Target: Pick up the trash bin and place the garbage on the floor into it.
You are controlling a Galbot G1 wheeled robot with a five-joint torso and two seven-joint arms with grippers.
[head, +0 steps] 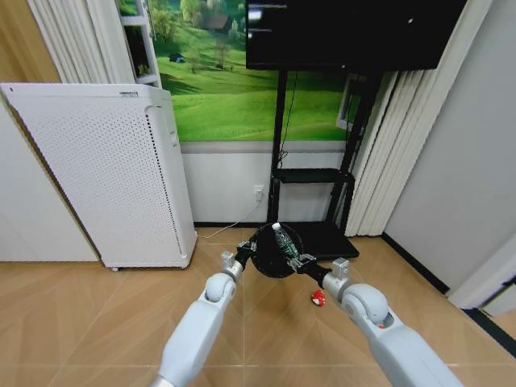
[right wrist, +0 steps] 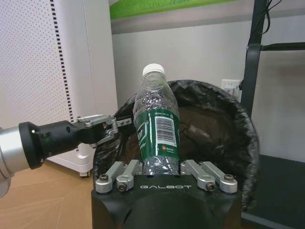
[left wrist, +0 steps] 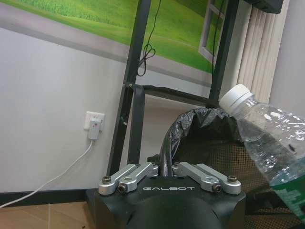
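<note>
Above the tan wood-plank floor, the left gripper clenches the rim of the small black mesh trash bin, held tilted before a black TV stand. The right gripper releases the clear green-labelled plastic bottle at the bin's mouth. A small red wad lies on the floor; a tall white perforated air purifier stands leftward.

Pale grey arms, black GALBOT wrists, silver screwed linkages

Light: bright, even, indoor; soft shadows.
Glare: faint on floor.
Distortion: head view edges bow outward.
Focus: bottle slightly soft close-up.
</note>
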